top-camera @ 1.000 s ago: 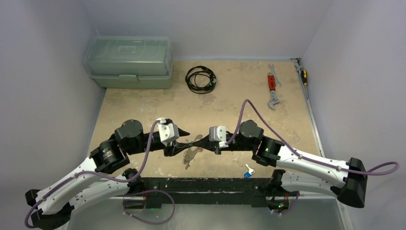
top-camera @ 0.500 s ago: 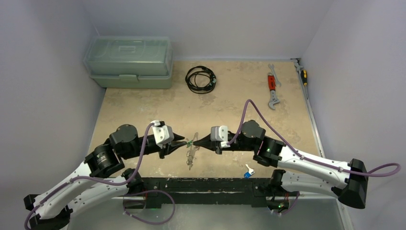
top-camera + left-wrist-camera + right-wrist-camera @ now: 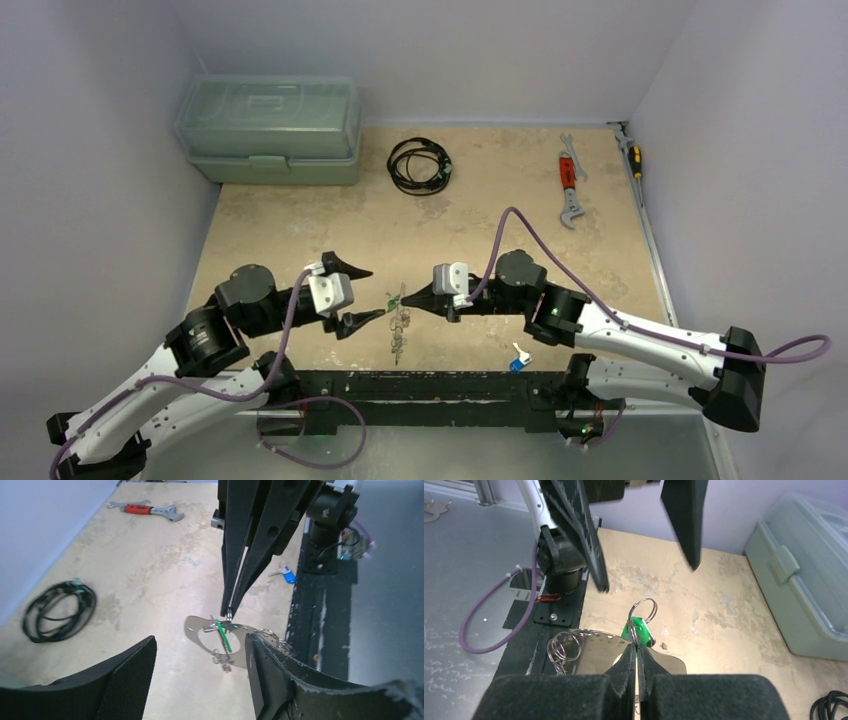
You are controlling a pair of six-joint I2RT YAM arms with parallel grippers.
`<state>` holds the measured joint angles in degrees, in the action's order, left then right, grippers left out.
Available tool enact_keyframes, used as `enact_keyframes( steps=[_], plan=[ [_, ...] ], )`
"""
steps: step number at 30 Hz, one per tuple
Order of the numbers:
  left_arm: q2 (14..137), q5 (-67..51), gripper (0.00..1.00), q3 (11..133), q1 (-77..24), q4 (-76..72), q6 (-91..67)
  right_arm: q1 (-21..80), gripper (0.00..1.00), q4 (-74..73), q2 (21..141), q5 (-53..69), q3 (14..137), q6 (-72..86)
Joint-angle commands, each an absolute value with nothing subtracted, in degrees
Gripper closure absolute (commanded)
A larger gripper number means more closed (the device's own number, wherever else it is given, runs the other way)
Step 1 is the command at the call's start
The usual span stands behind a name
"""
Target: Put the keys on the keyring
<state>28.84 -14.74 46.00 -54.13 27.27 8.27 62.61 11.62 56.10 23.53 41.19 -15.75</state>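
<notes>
The right hand (image 3: 637, 647) covers part of the keyring (image 3: 594, 656); the right wrist view crops the toolbox (image 3: 796, 580).

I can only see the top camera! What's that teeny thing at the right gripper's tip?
Observer: The right wrist camera shows the right gripper shut on a keyring with a green key.
Operator: Just the key?
Observer: No. The left wrist camera shows a flat silver plate with a hole in it, right at the key.
Operator: Anything else on it?
Observer: A bunch of small wire rings at the plate's end.
</notes>
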Motion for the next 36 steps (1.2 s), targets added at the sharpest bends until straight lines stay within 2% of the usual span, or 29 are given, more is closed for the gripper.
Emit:
enact_keyframes(
  steps=[1,4,7,15,24,28,30,36],
  plan=[
    [32.1,-15.6,0.36,54.3,-54.3,34.9,23.1,62.5,1.0,13.3,57.5,25.2,44.8,-16.2],
    [33.5,-20.1,0.36,56.0,-54.3,38.9,33.9,62.5,1.0,13.1,58.2,25.9,45.1,-16.0],
    [33.4,-24.7,0.42,56.1,-54.3,41.6,43.8,62.5,1.0,13.0,58.4,26.2,45.0,-15.9],
    [37.8,-28.7,0.51,57.3,-54.2,46.4,56.8,62.5,1.0,13.0,59.1,26.6,45.2,-15.9],
    [41.3,-30.2,0.74,57.1,-54.2,45.8,61.2,62.5,1.0,13.0,58.5,26.5,44.8,-15.8],
    [41.5,-29.9,0.93,56.9,-54.3,45.8,61.5,62.5,1.0,13.6,57.8,25.4,44.3,-15.6],
    [41.1,-29.7,0.99,56.7,-54.2,45.8,61.4,62.4,1.0,14.7,57.0,24.8,43.6,-15.1],
    [39.9,-29.2,1.0,55.4,-54.2,44.7,60.0,61.4,1.0,17.6,55.7,24.3,42.3,-13.3]
  ],
)
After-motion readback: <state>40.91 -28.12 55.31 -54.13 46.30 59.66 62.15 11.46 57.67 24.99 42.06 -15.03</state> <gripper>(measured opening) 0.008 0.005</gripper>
